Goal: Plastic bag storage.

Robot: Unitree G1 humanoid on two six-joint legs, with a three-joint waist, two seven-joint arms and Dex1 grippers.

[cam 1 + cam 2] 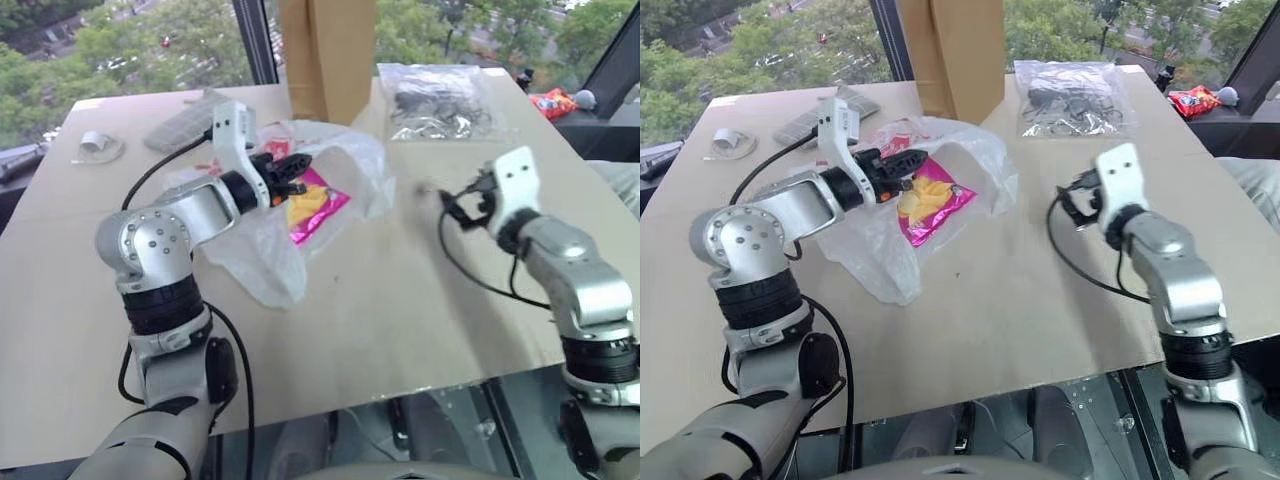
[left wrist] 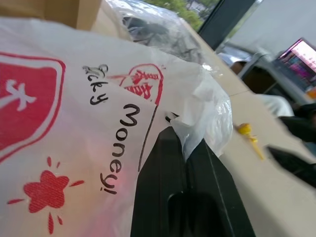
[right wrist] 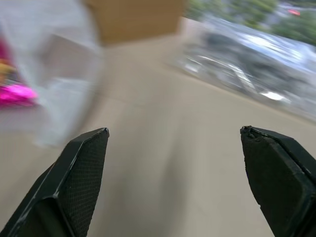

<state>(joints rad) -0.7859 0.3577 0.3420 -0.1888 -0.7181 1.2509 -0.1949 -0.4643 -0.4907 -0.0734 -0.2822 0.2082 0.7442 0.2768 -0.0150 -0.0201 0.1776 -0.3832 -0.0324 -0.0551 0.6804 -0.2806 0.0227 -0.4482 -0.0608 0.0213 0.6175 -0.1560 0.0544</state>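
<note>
- Thin, crinkly, translucent white plastic bag with red print [image 1: 940, 165] lay on the beige table [image 1: 1040, 320], left of centre, mouth propped open, pink snack packet [image 1: 930, 205] inside.
- Left gripper [image 2: 186, 148] clenched on bag's rim.
- Right gripper [image 3: 175, 168] hung well apart to bag's right, fingers spread wide, empty.

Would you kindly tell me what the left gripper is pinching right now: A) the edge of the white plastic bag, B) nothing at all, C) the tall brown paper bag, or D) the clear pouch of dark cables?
A: the left gripper is shut on a fold of the plastic bag, whose thin film sticks out between its black fingers.
</note>
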